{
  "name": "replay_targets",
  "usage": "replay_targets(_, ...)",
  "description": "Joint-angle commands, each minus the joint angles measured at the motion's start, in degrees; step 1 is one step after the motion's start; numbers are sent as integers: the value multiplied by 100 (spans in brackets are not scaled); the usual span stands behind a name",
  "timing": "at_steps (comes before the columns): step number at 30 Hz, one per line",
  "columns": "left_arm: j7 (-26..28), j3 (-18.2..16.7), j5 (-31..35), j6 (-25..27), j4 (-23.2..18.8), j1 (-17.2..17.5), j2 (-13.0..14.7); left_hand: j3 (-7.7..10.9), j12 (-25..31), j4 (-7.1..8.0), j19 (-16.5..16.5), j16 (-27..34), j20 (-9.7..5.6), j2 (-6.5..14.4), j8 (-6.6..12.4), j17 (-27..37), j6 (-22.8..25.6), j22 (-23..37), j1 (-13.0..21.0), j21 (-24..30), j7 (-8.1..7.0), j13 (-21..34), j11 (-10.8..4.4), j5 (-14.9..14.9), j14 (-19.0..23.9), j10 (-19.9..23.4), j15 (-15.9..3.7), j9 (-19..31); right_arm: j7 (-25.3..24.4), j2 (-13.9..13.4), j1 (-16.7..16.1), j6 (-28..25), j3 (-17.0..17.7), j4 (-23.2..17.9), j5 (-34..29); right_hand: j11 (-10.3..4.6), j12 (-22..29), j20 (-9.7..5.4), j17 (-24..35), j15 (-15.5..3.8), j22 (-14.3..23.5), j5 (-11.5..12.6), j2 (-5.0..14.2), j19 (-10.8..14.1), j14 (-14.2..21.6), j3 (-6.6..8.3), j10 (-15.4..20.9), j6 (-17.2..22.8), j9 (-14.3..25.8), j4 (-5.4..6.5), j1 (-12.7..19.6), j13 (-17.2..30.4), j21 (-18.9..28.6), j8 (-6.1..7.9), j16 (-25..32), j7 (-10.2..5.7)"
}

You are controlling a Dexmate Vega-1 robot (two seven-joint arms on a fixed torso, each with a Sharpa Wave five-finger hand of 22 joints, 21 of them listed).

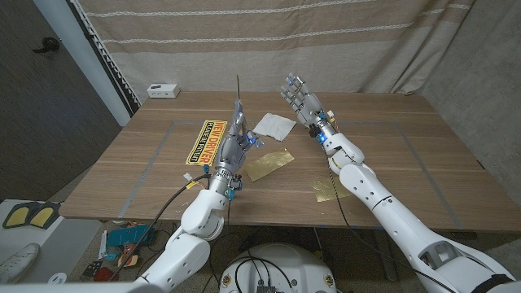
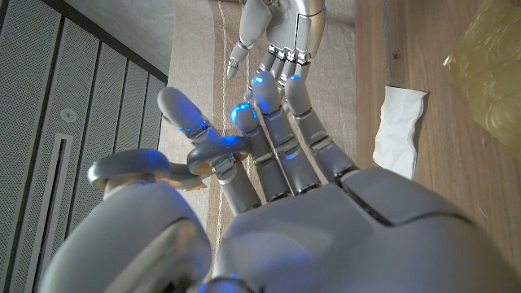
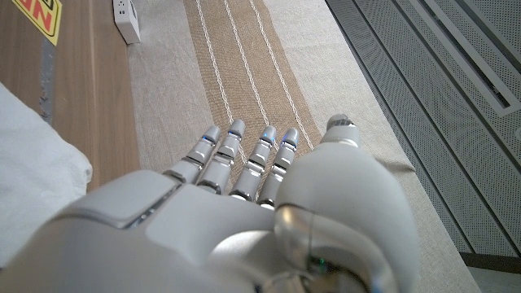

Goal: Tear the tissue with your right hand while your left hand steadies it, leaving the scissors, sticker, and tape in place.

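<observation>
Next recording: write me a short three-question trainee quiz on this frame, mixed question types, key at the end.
1. True or false: the robot's right hand is gripping the white tissue.
2. Multiple choice: where does the yellow and black "NEW DRIVER" sticker lie relative to the tissue? A) toward the robot's left B) toward the robot's right C) on top of it
3. Fill in: the crinkled gold foil sheet lies on the wooden table between the tissue and the table's ____ edge.

Key
1. False. The right hand is raised with fingers spread; the left hand holds a thin, upright object, and the tissue lies flat.
2. A
3. near (the robot's side)
</observation>
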Motion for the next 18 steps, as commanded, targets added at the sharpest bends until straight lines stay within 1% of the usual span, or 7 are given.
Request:
replay_targets(1, -477, 25, -96, -108, 346, -225, 199, -2533, -327, -714, -218, -136, -273, 0, -247, -35, -2009, -31, -62, -190, 629, -294, -219, -109, -237, -49, -471, 426, -33, 12, -43, 31, -15, -42, -32, -19, 48, 31, 2, -527, 14, 45, -8, 48, -27, -22, 37, 32, -5, -37, -5, 13, -20, -5, 31, 18)
replay_targets(2, -478, 24, -109, -117, 344, -220, 192, -2532, -342, -715, -221, -138, -269, 1, -253, -37, -2051, -35, -59, -198, 629, -306, -222, -109, -232, -66, -473, 449, -24, 8, -47, 30, -14, -48, -27, -19, 48, 30, 2, -526, 14, 45, -7, 50, -28, -23, 38, 34, -5, -37, -6, 13, -21, -5, 31, 22)
replay_targets(5, -490, 29, -136, -91, 322, -217, 205, -2529, -358, -721, -232, -149, -264, 1, -291, -39, -2282, -26, -34, -217, 558, -322, -226, -108, -241, -61, -477, 562, -45, 6, -62, 45, -7, -69, -33, -19, 49, 37, 2, -525, 14, 45, -6, 51, -30, -24, 39, 32, -5, -37, -9, 13, -25, -6, 31, 19)
replay_targets(9, -436, 32, -118, -44, 277, -187, 220, -2528, -360, -723, -222, -162, -266, 1, -281, -65, -2342, -32, -19, -231, 554, -333, -221, -105, -221, -33, -468, 634, -33, -5, -62, 42, -8, -77, -29, -19, 49, 40, 2, -527, 14, 44, -6, 52, -29, -25, 40, 28, -5, -37, -11, 13, -27, -7, 31, 22)
replay_targets(11, -439, 30, -140, -1, 253, -177, 249, -2528, -358, -726, -218, -158, -265, 0, -290, -66, -2436, -23, -5, -232, 508, -327, -224, -103, -202, -28, -471, 690, -27, -1, -66, 41, -3, -78, -13, -19, 49, 41, 2, -529, 14, 44, -6, 52, -29, -25, 40, 28, -5, -37, -11, 13, -29, -8, 31, 21)
replay_targets(14, -392, 24, -128, 18, 219, -153, 252, -2529, -358, -728, -215, -165, -263, -3, -280, -62, -2552, -1, 18, -233, 500, -317, -224, -101, -212, -25, -475, 797, -25, -4, -67, 42, -3, -80, -11, -19, 48, 43, 1, -534, 14, 44, -7, 55, -29, -27, 39, 24, -5, -38, -13, 13, -32, -9, 31, 23)
replay_targets(18, -364, 30, -127, 52, 196, -145, 254, -2531, -369, -726, -186, -177, -261, -3, -236, -86, -2568, -27, 26, -251, 521, -344, -224, -98, -193, 10, -470, 892, -1, -22, -70, 37, 11, -86, 8, -19, 47, 46, 1, -525, 14, 45, -8, 56, -31, -29, 37, 27, -5, -39, -14, 12, -36, -8, 31, 23)
